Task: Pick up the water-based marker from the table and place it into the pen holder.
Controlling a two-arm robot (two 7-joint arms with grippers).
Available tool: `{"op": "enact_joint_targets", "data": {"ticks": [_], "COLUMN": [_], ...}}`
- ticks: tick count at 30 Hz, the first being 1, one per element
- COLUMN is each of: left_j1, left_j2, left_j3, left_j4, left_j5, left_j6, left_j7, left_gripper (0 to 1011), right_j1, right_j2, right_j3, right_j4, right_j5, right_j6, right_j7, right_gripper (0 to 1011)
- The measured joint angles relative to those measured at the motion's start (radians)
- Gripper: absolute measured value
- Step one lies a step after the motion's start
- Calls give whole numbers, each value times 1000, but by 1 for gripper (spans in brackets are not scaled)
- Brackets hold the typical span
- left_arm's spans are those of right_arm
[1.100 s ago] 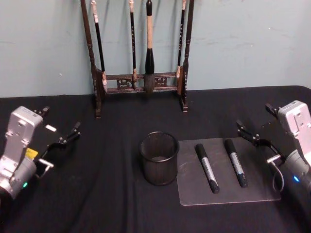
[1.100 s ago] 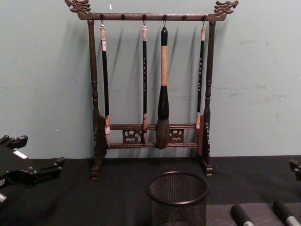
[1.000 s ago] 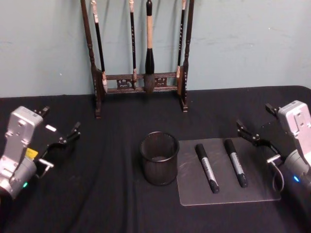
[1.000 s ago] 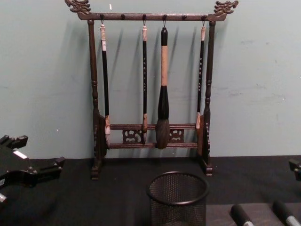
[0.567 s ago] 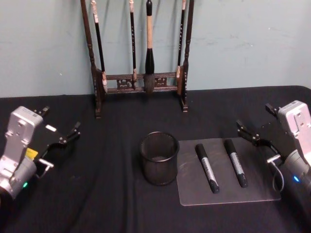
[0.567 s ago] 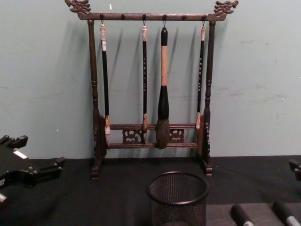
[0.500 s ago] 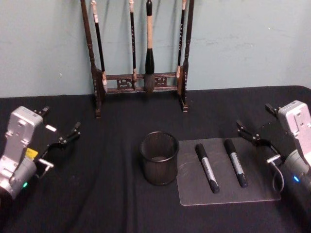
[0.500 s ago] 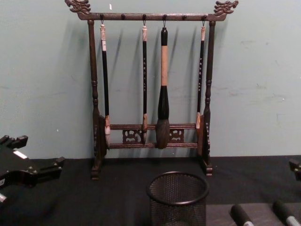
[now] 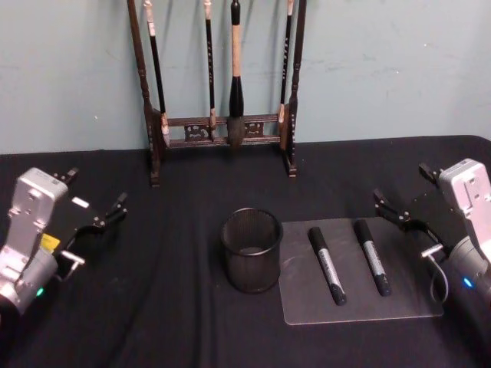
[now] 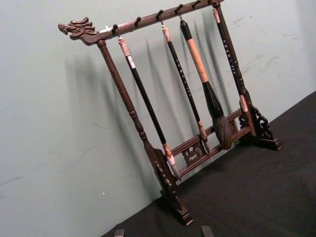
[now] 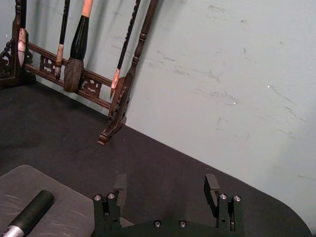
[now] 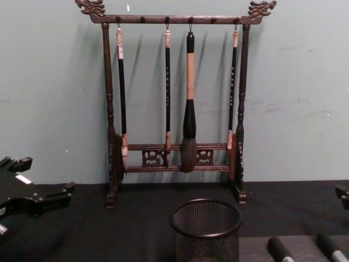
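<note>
Two black water-based markers with silver labels, one (image 9: 327,265) and the other (image 9: 372,257), lie side by side on a clear mat (image 9: 406,299) on the black table (image 9: 153,307). The black mesh pen holder (image 9: 252,249) stands upright just left of the mat; it also shows in the chest view (image 12: 206,229). My left gripper (image 9: 97,189) hovers open at the left side of the table, far from the markers. My right gripper (image 9: 400,184) is open at the right edge, just beyond the mat; its wrist view shows the spread gripper (image 11: 165,185) and one marker end (image 11: 29,212).
A tall dark wooden brush rack (image 9: 222,130) with several hanging brushes stands at the back against the green wall, behind the pen holder. Bare black cloth lies between the left gripper and the holder.
</note>
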Motion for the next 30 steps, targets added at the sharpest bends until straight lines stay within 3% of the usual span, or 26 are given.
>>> {"op": "enact_joint_targets", "data": {"ticks": [7,17,22,28,30], "left_j1": [0,0,0,0,0], "left_j2": [0,0,0,0,0], "left_j3": [0,0,0,0,0], "left_j4": [0,0,0,0,0], "left_j5": [0,0,0,0,0], "left_j6": [0,0,0,0,0], "left_j7": [0,0,0,0,0], "left_gripper": [1001,1001,1001,1001,1001], "right_j1": [0,2,6,13,19], "right_j2": [-1,-24,-48,-59,-64], "right_j3": [1,34,72,88,92], "right_j4": [0,0,-18,-27,-31], "right_j5": [0,28,102,125,131], "right_j6": [0,36,171,252,305], "right_j7": [1,71,128,159,183], "right_gripper": [1002,1000,1002,1002,1002]}}
